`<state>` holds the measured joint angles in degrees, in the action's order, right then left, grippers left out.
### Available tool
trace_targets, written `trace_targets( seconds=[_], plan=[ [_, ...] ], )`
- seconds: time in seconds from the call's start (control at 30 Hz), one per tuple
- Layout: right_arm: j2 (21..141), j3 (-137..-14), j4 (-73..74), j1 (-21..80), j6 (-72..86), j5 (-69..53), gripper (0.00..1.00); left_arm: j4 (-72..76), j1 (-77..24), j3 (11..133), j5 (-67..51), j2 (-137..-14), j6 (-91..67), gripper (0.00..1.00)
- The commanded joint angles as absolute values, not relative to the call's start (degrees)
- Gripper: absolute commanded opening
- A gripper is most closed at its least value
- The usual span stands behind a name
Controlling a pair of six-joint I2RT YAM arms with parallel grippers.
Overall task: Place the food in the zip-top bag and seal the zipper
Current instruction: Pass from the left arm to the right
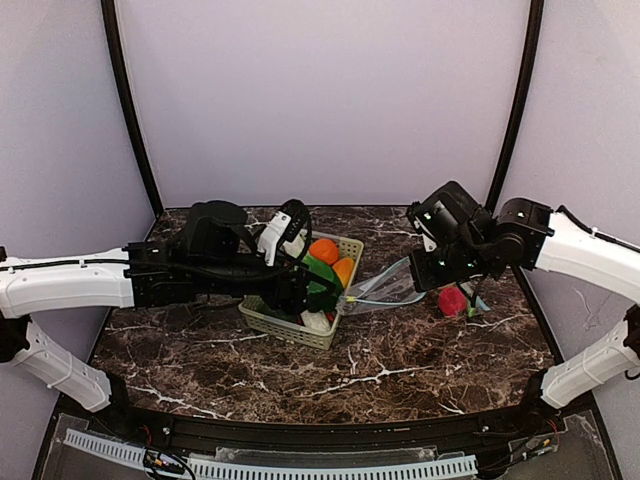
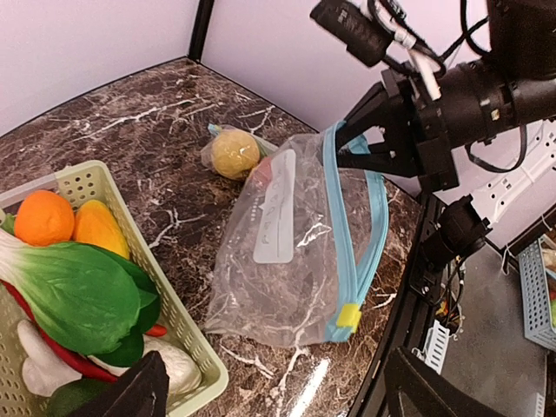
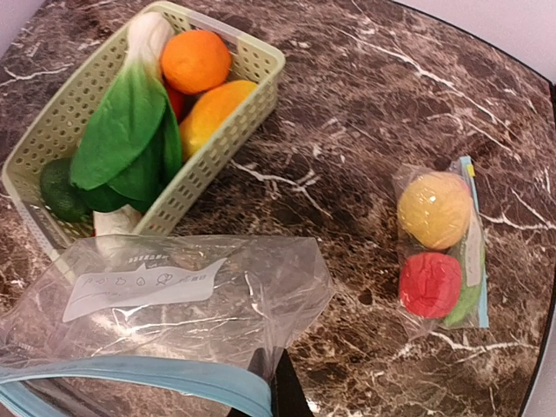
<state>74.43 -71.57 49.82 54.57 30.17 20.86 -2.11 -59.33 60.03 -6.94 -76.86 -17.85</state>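
Note:
The clear zip-top bag (image 2: 287, 252) lies empty on the marble beside the basket, its blue zipper (image 2: 343, 217) open and the yellow slider (image 2: 348, 315) at the near end. My right gripper (image 3: 280, 387) is shut on the bag's top edge by the zipper and holds that edge up. The food sits in the pale green basket (image 2: 165, 300): an orange (image 2: 43, 217), a yellow-orange fruit (image 2: 100, 228), leafy greens (image 2: 82, 291), a white radish (image 2: 39, 369) and a red chilli (image 2: 156, 330). Over the basket's right side, my left gripper (image 2: 278, 400) is open and holds nothing.
A small sealed bag (image 3: 439, 252) holding a yellow fruit and a red fruit lies on the table right of the zip-top bag. The right arm (image 1: 560, 245) reaches in from the right. The table's right edge (image 2: 408, 287) runs beyond the small bag.

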Motion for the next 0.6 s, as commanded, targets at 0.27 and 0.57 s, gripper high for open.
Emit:
trace_targets(
  seconds=[0.27, 0.57],
  plan=[
    [79.71, -71.70, 54.14, 48.26, 31.67, 21.59, 0.00, -8.81, -52.25, 52.09, 1.68, -71.14, -27.41, 0.81],
    [79.16, -69.90, 51.75, 48.05, 31.76, 19.77, 0.00, -16.22, -49.55, 55.12, 0.99, -82.02, -28.93, 0.81]
  ],
)
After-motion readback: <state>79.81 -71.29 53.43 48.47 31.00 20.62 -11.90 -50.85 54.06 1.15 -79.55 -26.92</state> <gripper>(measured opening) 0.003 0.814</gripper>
